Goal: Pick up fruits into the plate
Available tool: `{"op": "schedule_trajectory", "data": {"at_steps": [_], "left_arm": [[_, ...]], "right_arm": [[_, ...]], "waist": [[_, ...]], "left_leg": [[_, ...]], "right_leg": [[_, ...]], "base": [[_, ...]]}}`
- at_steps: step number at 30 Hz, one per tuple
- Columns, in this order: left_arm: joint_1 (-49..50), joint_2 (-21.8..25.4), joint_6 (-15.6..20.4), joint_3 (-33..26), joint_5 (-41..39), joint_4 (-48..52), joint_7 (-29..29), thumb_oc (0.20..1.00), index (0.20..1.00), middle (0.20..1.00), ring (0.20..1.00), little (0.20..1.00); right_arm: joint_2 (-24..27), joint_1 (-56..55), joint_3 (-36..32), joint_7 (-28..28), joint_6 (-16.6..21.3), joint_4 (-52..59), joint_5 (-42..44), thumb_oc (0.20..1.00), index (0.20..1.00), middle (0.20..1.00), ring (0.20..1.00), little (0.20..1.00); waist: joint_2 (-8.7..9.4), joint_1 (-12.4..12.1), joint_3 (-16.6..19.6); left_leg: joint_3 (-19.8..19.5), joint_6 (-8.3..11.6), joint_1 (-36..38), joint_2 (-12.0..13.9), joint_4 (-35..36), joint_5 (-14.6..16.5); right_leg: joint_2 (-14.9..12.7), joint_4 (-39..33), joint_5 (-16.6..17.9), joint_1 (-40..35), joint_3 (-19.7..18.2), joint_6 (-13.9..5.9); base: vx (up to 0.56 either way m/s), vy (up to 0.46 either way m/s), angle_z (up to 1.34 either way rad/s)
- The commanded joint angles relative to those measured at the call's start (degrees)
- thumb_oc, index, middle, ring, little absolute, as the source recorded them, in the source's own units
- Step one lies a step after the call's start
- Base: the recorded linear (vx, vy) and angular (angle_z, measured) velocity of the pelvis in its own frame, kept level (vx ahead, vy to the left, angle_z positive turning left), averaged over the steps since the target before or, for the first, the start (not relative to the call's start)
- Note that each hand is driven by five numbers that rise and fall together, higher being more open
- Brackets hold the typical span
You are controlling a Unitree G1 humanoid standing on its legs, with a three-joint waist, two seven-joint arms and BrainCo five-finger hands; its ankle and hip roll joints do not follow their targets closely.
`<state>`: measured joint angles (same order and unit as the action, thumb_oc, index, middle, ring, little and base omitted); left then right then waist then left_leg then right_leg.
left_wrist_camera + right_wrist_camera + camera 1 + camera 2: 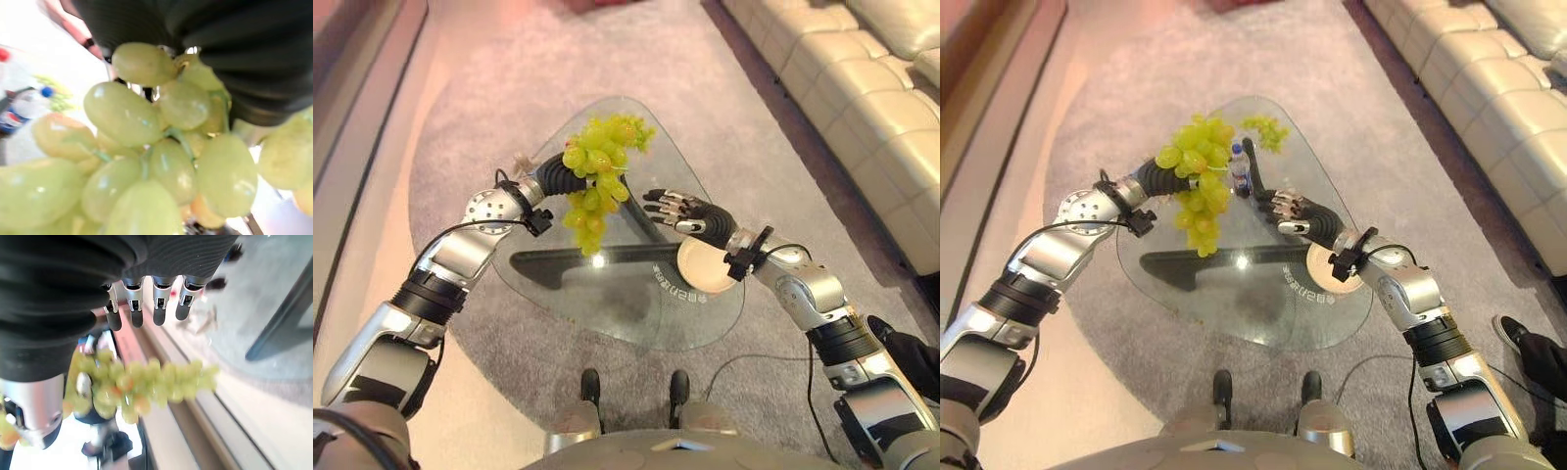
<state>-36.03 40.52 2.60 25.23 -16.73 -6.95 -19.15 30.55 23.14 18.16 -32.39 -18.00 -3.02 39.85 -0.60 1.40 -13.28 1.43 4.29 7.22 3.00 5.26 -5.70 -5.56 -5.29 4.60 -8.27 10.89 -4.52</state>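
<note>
My left hand point(551, 177) holds a big bunch of green grapes point(594, 171) in the air over the glass table point(636, 308). The bunch hangs down below the hand and hides its fingers, and it shows close up in the left wrist view point(146, 161). A round beige plate point(701, 269) lies on the glass at the near right, partly under my right wrist. My right hand point(680, 210) hovers just right of the grapes with its fingers point(146, 308) straight and nothing in it. A second, smaller bunch of grapes point(1265, 130) lies at the table's far end.
A plastic bottle point(1239, 166) stands on the glass between the two bunches. The table's dark base point(578, 264) shows through the top. A cream sofa point(871, 98) runs along the right. A person's dark shoe point(1526, 343) is at the lower right, on the grey rug point(489, 88).
</note>
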Motion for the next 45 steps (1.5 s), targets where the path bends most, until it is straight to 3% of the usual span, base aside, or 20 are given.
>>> {"op": "schedule_trajectory", "data": {"at_steps": [1, 7, 19, 32, 33, 34, 35, 45], "left_arm": [[-2.62, -1.47, 1.64, 2.20, -6.07, 1.35, -1.93, 0.200, 0.200, 0.200, 0.200, 0.200], [-5.02, -3.42, -0.26, 4.76, -11.04, 4.01, -4.21, 0.200, 0.200, 0.200, 0.200, 0.200], [-6.79, -5.92, -1.09, 5.40, -15.63, 7.47, -2.70, 0.200, 0.200, 0.200, 0.200, 0.200], [-6.04, -8.60, -1.85, 4.30, -15.43, 8.03, -1.68, 0.200, 0.200, 0.200, 0.200, 0.200], [-6.00, -8.68, -1.94, 4.27, -15.38, 8.08, -1.68, 0.200, 0.200, 0.200, 0.200, 0.200], [-5.89, -8.70, -1.93, 4.21, -15.28, 8.11, -1.77, 0.200, 0.200, 0.200, 0.200, 0.200], [-5.76, -8.71, -1.88, 4.17, -15.05, 8.14, -1.83, 0.200, 0.200, 0.200, 0.200, 0.200], [-5.54, -9.01, -2.67, 3.63, -14.61, 8.10, -2.33, 0.200, 0.200, 0.200, 0.200, 0.200]], "right_arm": [[-0.66, -0.20, 2.26, -3.16, -1.00, 3.44, 6.88, 1.000, 1.000, 1.000, 1.000, 1.000], [-2.43, 0.06, 5.41, -5.17, -3.91, 7.15, 12.89, 1.000, 1.000, 1.000, 1.000, 1.000], [-6.12, 1.22, 10.55, -5.40, -3.50, 9.62, 15.18, 1.000, 1.000, 1.000, 1.000, 1.000], [-9.86, 1.56, 12.49, -2.78, -1.80, 11.17, 16.00, 1.000, 1.000, 1.000, 1.000, 1.000], [-9.99, 1.48, 12.57, -2.85, -1.76, 11.27, 15.93, 0.846, 0.846, 0.846, 0.846, 0.846], [-10.08, 1.41, 12.65, -2.74, -1.67, 11.38, 15.90, 0.445, 0.445, 0.445, 0.445, 0.445], [-10.15, 1.39, 12.76, -2.64, -1.40, 11.51, 16.05, 0.200, 0.200, 0.200, 0.200, 0.200], [-10.84, 1.42, 12.79, -1.37, -1.30, 11.73, 16.41, 0.200, 0.200, 0.200, 0.200, 0.200]], "waist": [[1.82, -1.34, 7.00], [1.73, -1.71, 8.40], [1.44, -1.91, 8.99], [1.11, -2.05, 9.10], [1.10, -2.04, 9.09], [1.10, -2.06, 9.08], [1.09, -2.08, 9.03], [1.03, -2.19, 8.92]], "left_leg": [[3.51, -1.02, 2.86, -2.02, -2.35, 8.52], [3.27, -1.12, 4.26, -2.02, -1.29, 8.61], [3.36, -1.12, 4.34, -1.78, -0.60, 8.12], [3.24, -1.31, 4.55, -1.78, -0.28, 8.05], [3.24, -1.30, 4.55, -1.76, -0.30, 8.07], [3.23, -1.31, 4.55, -1.75, -0.30, 8.06], [3.24, -1.33, 4.56, -1.75, -0.31, 8.06], [3.06, -1.47, 4.72, -1.80, -0.38, 8.26]], "right_leg": [[-3.09, 2.14, -2.89, -0.54, -0.01, -3.68], [-3.07, 1.13, -3.05, -2.27, 0.70, -3.71], [-2.94, 0.31, -2.90, -2.62, 0.22, -3.54], [-2.98, 0.29, -3.12, -2.75, -0.16, -3.35], [-3.00, 0.29, -3.12, -2.73, -0.20, -3.35], [-3.01, 0.29, -3.12, -2.74, -0.20, -3.35], [-3.02, 0.29, -3.12, -2.75, -0.22, -3.32], [-3.09, 0.29, -3.25, -2.86, -0.34, -3.25]], "base": [[0.04, 0.026, 0.10], [0.00, 0.010, 0.01], [-0.02, 0.004, 0.01], [0.00, 0.000, 0.00], [0.00, 0.000, 0.00], [0.00, 0.000, 0.00], [0.00, 0.000, 0.00], [0.00, 0.000, 0.00]]}}
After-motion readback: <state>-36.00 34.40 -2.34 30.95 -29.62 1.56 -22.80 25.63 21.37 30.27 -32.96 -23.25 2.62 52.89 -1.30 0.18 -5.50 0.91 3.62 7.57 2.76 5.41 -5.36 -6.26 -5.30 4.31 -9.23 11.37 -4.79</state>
